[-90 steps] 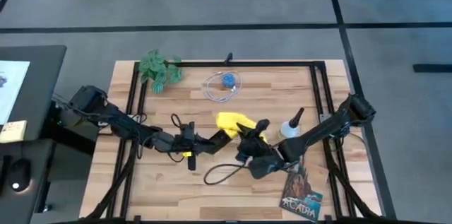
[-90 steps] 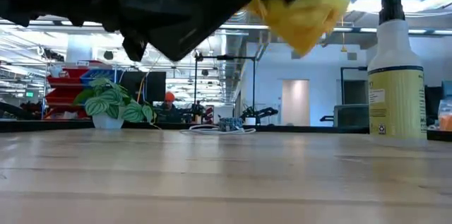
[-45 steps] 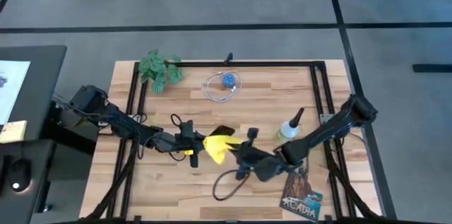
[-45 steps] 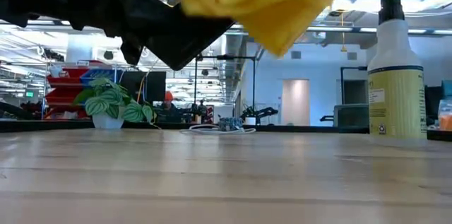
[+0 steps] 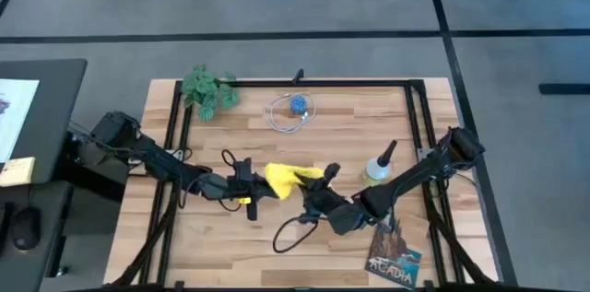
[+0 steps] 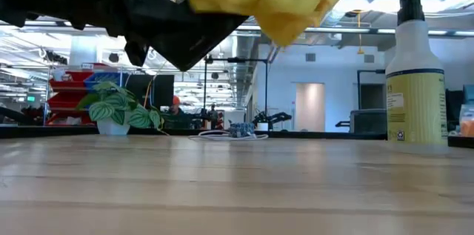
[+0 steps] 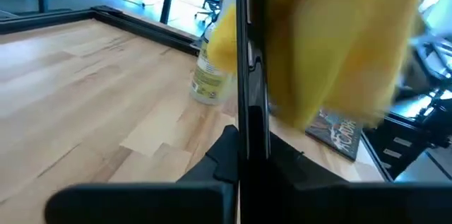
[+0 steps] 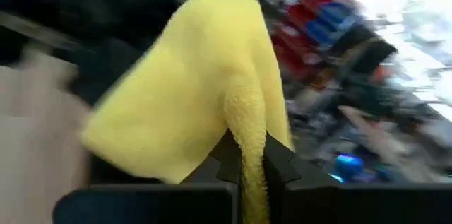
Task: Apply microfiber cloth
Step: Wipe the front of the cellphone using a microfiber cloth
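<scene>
The microfiber cloth [image 5: 288,178] hangs bunched above the middle of the worktop [image 5: 350,117], pinched in the right pincer [image 5: 316,186], whose fingers are clamped on a fold, against a thin dark slab gripped edge-on by the closed left pincer [image 5: 261,184], with a spray bottle [image 5: 377,168] just right.

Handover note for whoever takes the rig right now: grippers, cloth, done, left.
Right gripper: shut on the microfiber cloth, held in the air over mid-table.
Left gripper: shut on a thin dark slab, seen edge-on, likely the phone, right by the cloth.
Nearby: spray bottle, booklet, loose cable.
Done: cloth picked up and brought to the slab.
Left: wipe the slab's face; whether they touch can't be confirmed.
</scene>
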`<control>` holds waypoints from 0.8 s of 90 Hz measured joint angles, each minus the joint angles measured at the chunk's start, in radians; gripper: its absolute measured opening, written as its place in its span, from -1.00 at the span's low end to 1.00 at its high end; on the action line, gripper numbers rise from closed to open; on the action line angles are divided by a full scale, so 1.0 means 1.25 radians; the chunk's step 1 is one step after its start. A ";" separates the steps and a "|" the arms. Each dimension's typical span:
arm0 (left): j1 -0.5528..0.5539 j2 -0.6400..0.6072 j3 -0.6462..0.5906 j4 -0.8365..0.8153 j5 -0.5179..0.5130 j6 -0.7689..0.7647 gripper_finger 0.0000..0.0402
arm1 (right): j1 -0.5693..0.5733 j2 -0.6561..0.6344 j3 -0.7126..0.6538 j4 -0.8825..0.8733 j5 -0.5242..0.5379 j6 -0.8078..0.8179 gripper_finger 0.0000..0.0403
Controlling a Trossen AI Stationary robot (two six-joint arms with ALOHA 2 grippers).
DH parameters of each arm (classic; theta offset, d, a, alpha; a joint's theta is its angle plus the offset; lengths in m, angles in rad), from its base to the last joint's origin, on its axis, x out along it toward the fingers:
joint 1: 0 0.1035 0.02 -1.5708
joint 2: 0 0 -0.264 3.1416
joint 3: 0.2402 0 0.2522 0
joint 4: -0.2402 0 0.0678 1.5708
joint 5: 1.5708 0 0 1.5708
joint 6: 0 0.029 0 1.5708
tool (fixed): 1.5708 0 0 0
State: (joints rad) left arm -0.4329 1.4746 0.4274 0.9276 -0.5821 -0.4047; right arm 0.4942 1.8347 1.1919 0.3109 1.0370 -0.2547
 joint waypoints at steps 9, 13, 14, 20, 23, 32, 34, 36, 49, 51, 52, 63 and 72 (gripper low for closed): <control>0.000 0.000 0.000 0.014 -0.001 0.001 -0.95 | -0.003 0.032 0.000 -0.001 -0.039 0.002 -1.00; 0.000 0.000 0.000 0.010 -0.002 0.001 -0.95 | -0.004 0.043 0.000 0.001 -0.037 -0.011 -1.00; 0.000 0.000 0.000 0.009 -0.002 0.001 -0.95 | -0.004 0.045 0.000 0.003 -0.035 -0.015 -1.00; 0.000 0.000 0.000 0.010 -0.003 0.001 -0.95 | -0.005 0.054 0.006 0.013 -0.002 -0.038 -1.00; 0.000 0.000 0.000 0.010 -0.004 0.000 -0.95 | -0.004 0.055 0.013 0.014 0.027 -0.052 -1.00; 0.000 0.000 0.000 0.008 -0.006 0.000 -0.95 | 0.005 0.055 0.046 0.019 0.156 -0.127 -1.00; 0.001 0.000 0.000 0.008 -0.006 0.000 -0.95 | 0.008 0.055 0.054 0.021 0.187 -0.148 -1.00; 0.001 0.000 0.000 0.008 -0.007 0.000 -0.95 | 0.010 0.054 0.062 0.024 0.215 -0.168 -1.00; 0.001 0.000 0.000 0.008 -0.005 0.000 -0.95 | 0.015 0.050 0.096 0.025 0.276 -0.234 -1.00; 0.001 0.000 0.000 0.009 -0.005 0.000 -0.95 | 0.017 0.050 0.096 0.025 0.270 -0.232 -1.00; 0.001 0.000 0.000 0.009 -0.005 0.000 -0.95 | 0.019 0.050 0.096 0.024 0.264 -0.230 -1.00; 0.001 0.000 0.000 0.012 -0.005 0.000 -0.95 | 0.013 0.065 0.096 0.012 0.154 -0.151 -1.00; 0.001 0.000 0.000 0.024 -0.004 0.001 -0.95 | 0.003 0.099 0.096 0.009 0.100 -0.121 -1.00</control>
State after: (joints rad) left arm -0.4320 1.4746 0.4278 0.9577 -0.5865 -0.4038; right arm 0.4986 1.9586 1.3121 0.3225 1.1624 -0.4056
